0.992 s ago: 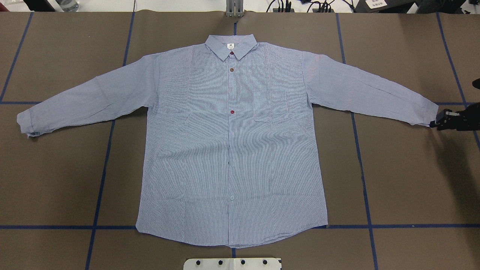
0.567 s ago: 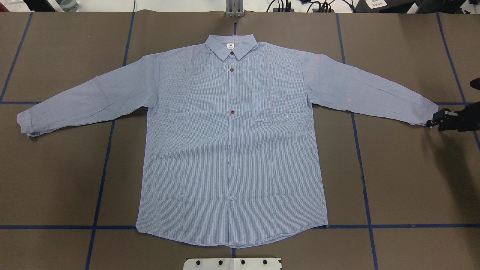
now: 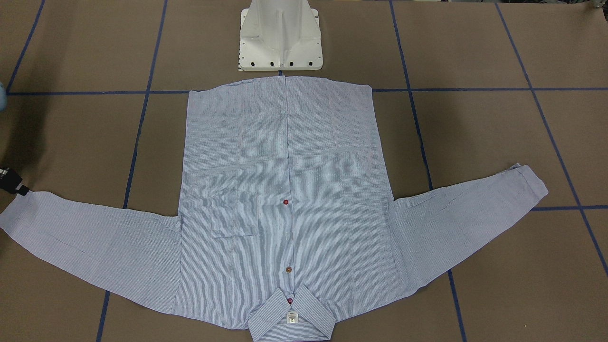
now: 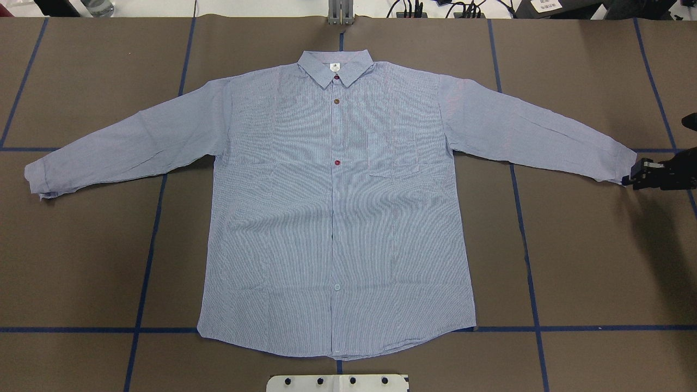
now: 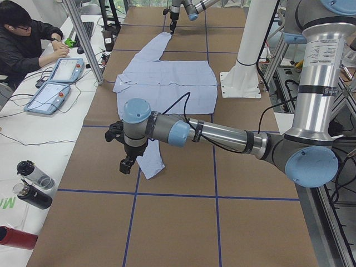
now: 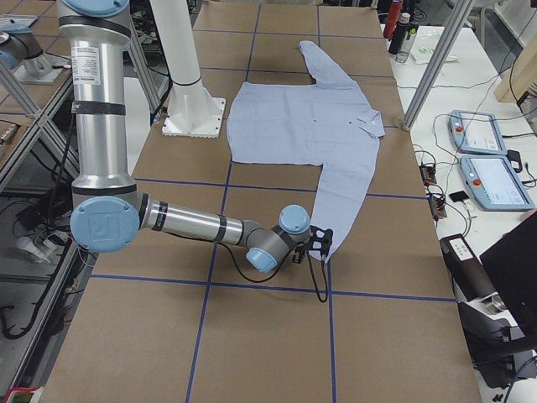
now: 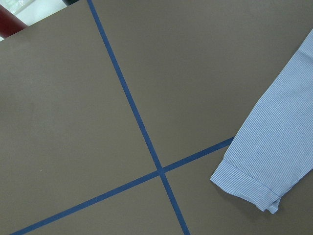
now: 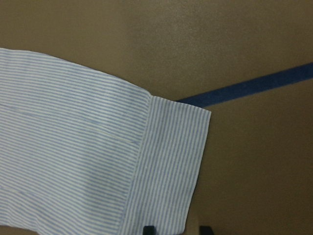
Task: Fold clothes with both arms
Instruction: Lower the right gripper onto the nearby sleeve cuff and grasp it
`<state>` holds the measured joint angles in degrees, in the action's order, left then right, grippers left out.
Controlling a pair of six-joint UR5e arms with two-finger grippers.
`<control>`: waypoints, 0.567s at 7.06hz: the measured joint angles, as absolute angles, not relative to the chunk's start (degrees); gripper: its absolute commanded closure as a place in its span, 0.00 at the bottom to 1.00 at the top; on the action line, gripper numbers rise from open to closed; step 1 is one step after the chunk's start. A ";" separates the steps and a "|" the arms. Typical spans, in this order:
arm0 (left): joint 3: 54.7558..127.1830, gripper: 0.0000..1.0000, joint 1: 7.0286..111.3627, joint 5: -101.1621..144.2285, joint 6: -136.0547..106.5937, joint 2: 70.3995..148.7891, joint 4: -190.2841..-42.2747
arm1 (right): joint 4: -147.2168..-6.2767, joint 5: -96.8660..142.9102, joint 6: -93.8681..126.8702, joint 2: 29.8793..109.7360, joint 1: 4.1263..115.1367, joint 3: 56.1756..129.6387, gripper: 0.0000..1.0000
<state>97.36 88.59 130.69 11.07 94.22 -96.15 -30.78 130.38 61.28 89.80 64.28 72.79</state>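
While my right gripper [image 8: 176, 229] is down at the table, jaws spread, with the cuff [image 8: 171, 161] of the flat-spread light blue-and-white striped button shirt [image 4: 335, 218] lying between its tips, I should reach deeper before pinching, catching both layers.

Whole table is covered in brown paper [image 4: 81, 245] with a blue tape grid [image 4: 81, 330]. In the left-end view, upper left, a person [image 5: 25, 39] sits at a white side bench [image 5: 22, 130] with two screen pendants [image 5: 68, 69]. Lower left there are two dark bottles [image 5: 34, 196] and a red one [image 5: 15, 236]. Cables [image 4: 435, 8] run along the overhead view's top edge.
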 measured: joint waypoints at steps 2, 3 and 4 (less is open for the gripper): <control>97.51 0.01 88.59 130.75 10.78 94.31 -96.15 | -30.95 130.25 61.68 89.76 64.71 72.92 1.00; 97.54 0.01 88.59 130.75 10.59 94.35 -96.15 | -31.00 130.17 61.81 89.79 65.03 73.06 1.00; 97.55 0.01 88.59 130.74 10.48 94.40 -96.15 | -31.02 130.16 61.85 89.81 65.21 73.18 1.00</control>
